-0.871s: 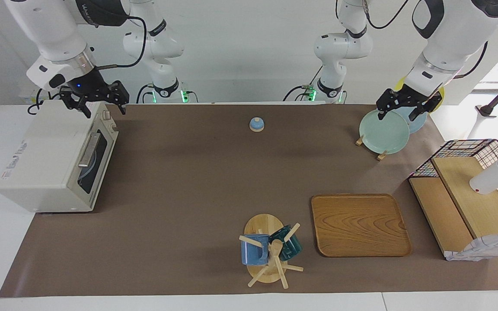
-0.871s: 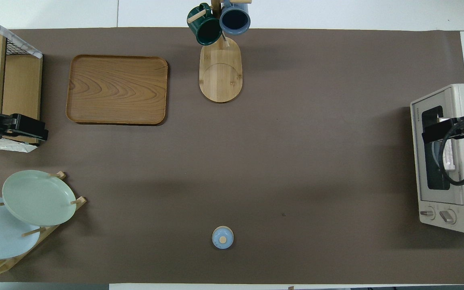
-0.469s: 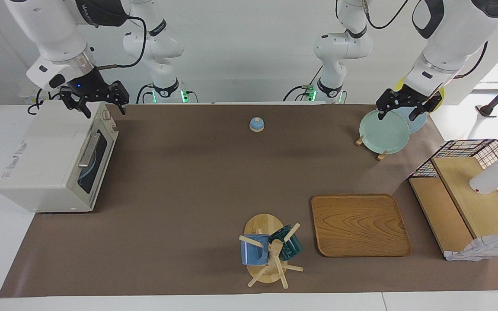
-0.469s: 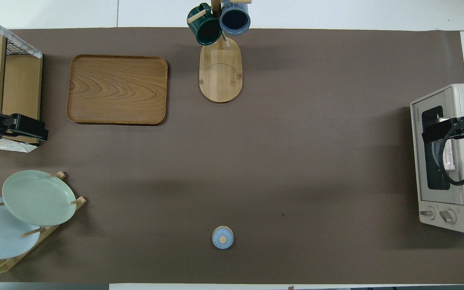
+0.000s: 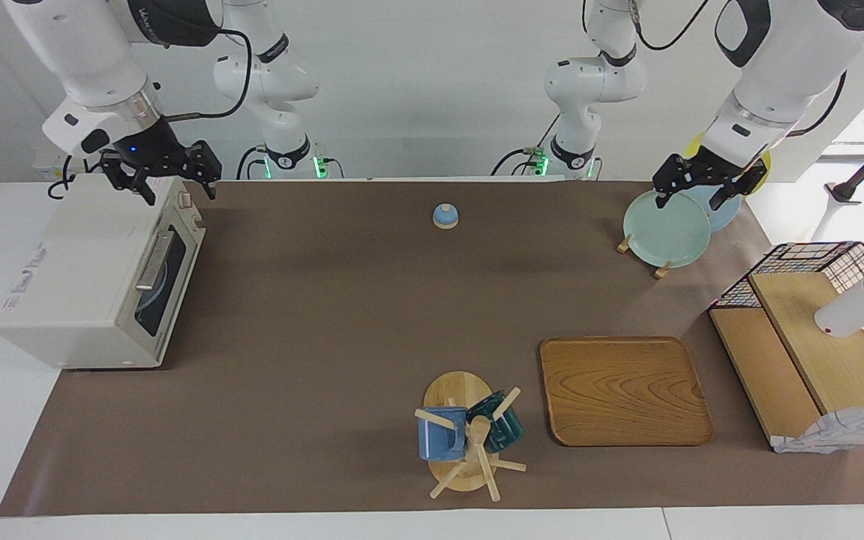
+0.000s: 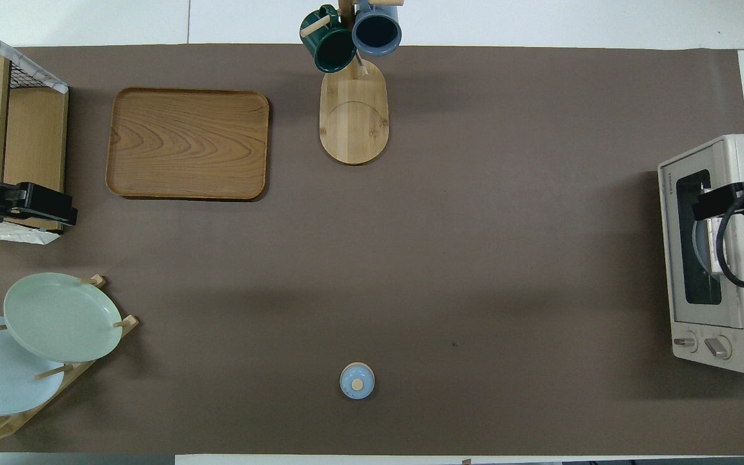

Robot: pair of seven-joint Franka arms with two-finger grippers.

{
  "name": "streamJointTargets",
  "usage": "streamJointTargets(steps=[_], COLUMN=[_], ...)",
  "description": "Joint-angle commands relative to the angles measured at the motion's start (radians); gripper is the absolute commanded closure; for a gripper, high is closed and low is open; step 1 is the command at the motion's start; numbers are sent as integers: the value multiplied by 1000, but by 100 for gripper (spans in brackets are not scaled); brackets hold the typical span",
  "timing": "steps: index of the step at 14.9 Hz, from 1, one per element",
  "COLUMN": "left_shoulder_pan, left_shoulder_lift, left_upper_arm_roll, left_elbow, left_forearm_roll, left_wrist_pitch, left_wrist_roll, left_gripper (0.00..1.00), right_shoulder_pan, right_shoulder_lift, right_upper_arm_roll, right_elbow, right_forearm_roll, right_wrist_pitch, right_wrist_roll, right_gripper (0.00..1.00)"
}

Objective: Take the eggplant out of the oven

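Hovering with jaws apart high in front of the closed oven [image 5: 98, 274], the right gripper [image 5: 163, 174] risks striking its top before reaching the door handle [image 5: 153, 260]; eggplant unseen, presumably inside; left gripper [image 5: 698, 184], jaws apart, waits well apart from the oven.

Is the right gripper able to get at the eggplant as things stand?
Probably not yet. The oven door looks shut and no eggplant shows; the right gripper hangs open in front of the oven's door, higher than its top, no nearer the robots than the handle.
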Motion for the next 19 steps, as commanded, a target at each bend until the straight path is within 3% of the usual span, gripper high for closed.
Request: streamJointTargets(steps=[1, 4, 8, 12, 16, 19], left_shoulder_pan=[-1, -3, -1, -1, -3, -1], left_shoulder_lift=[-11, -11, -12, -12, -12, -11], left_upper_arm_roll=[5, 5, 5, 5, 5, 5], left_elbow=[-2, -2, -2, -2, -2, -2], left_forearm_roll=[17, 17, 17, 17, 17, 17], left_wrist_pitch=[-13, -13, -13, -13, -13, -13], left_wrist_roll=[6, 6, 6, 6, 6, 6], left_gripper=[0, 0, 0, 0, 0, 0], right_shoulder_pan=[-27, -40, -41, -49, -52, -52], right_shoulder_lift=[-68, -95, -40, -14, -12, -13], right_upper_arm_roll=[3, 3, 3, 3, 5, 5], right_elbow=[-170, -298, -306, -330, -395, -429], right_forearm_roll=[-10, -89, -256, -287, -394, -396], right_wrist_pitch=[140, 274, 286, 294, 377, 412], right_wrist_roll=[-80, -76, 16, 70, 64, 67], right_gripper=[100, 100, 100, 100, 100, 100])
